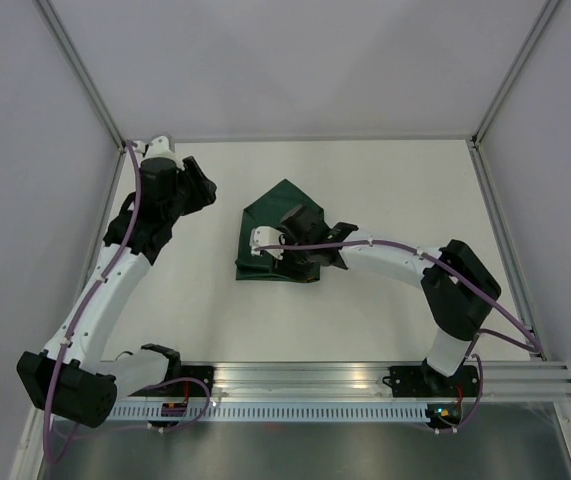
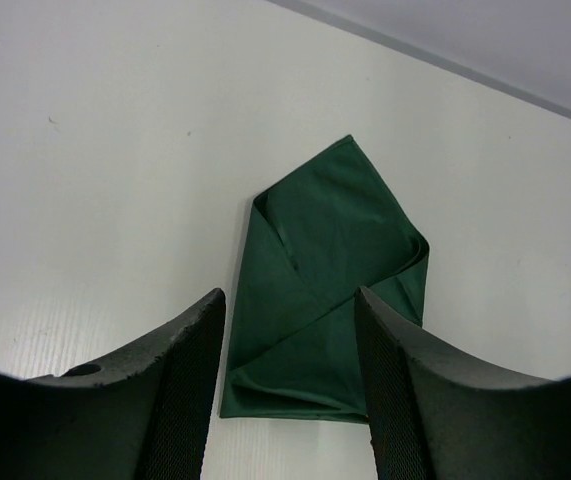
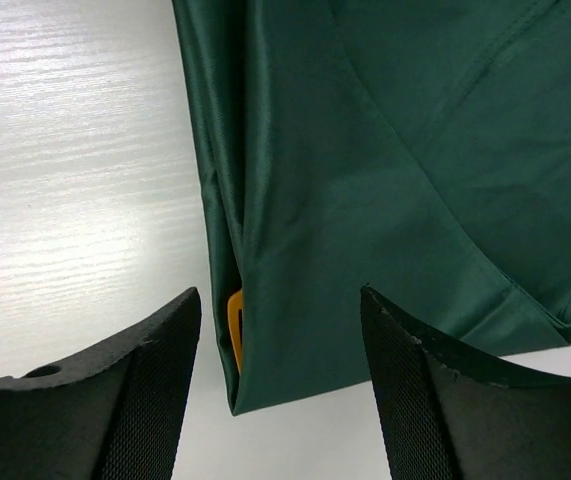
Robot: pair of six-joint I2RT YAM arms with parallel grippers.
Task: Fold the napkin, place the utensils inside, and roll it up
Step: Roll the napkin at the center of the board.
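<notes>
- Dark green folded fabric napkin [image 1: 268, 215] lies flat mid-table on the white tabletop [image 1: 395, 190], folded into an irregular pointed packet with 1 corner toward the far side.
- Left arm stretches up the left side to the far-left corner. Its wrist is bent so the left gripper [image 2: 287, 300] points right at the napkin, well apart from it.
- Left jaws are wide and hold nothing.
- Right arm has its elbow raised at the right and its forearm reaching left. The right gripper [image 3: 279, 295] is low over the napkin's near half.
- Right jaws are wide and straddle a folded edge. Cannot tell if they touch the cloth.
- Thin orange sliver [image 3: 233, 325] peeks from under that fold.
</notes>
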